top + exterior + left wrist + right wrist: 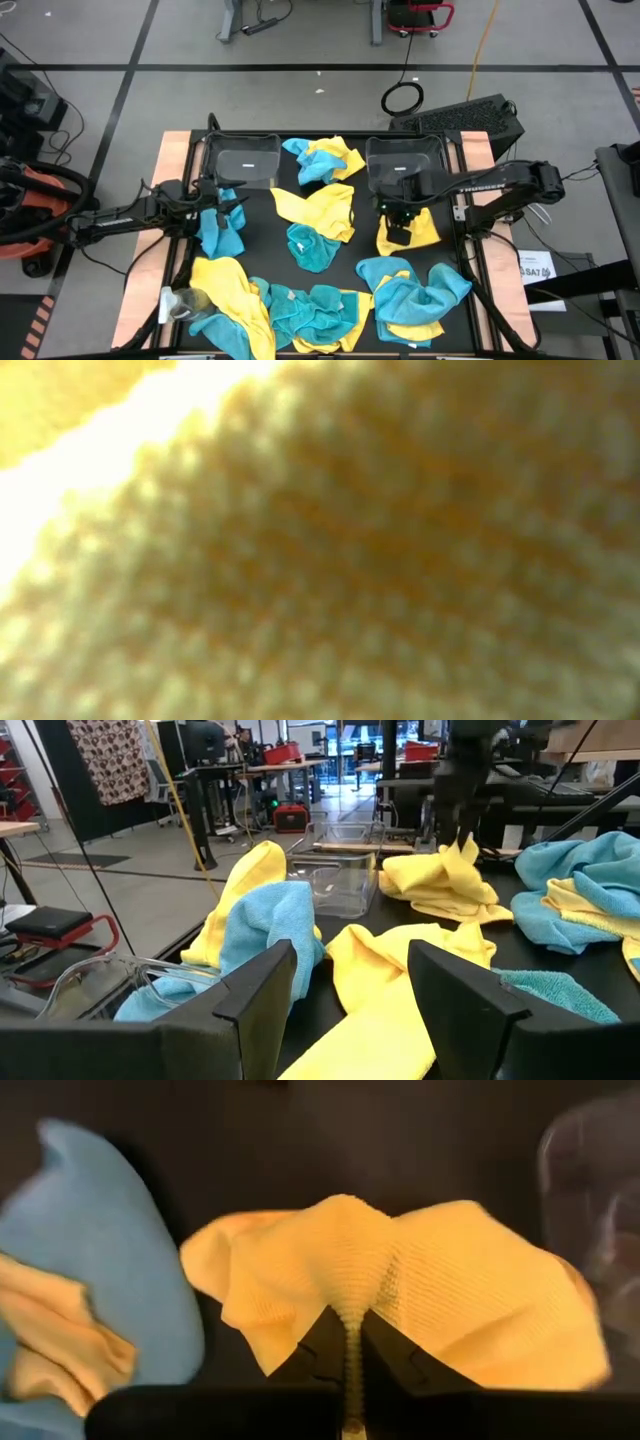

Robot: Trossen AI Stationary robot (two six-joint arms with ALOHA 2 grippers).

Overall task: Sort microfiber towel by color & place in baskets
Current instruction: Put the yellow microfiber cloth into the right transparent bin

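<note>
Your right gripper (398, 232) is clenched on a yellow towel (420, 228) just in front of the right basket (403, 160), a ridge of the cloth pinched between its fingers (325, 1345) in the right wrist view. Your left gripper (222, 208) stands apart-fingered beside a teal towel (222, 232) near the left basket (242, 160); whether it touches the cloth you cannot tell from above.

The black table (262, 222) carries the rest of the towels: a mixed yellow and teal heap (322, 160) between the baskets, a yellow towel with a teal one (318, 222) at centre, and a tangled row (320, 308) along the near edge. Grey floor (300, 40) with dark lines surrounds the table; a workshop with benches shows in the left wrist view.

Both clear baskets sit at the far edge, with no towel visible inside either. The low view is filled by blurred yellow fabric (330, 560).
</note>
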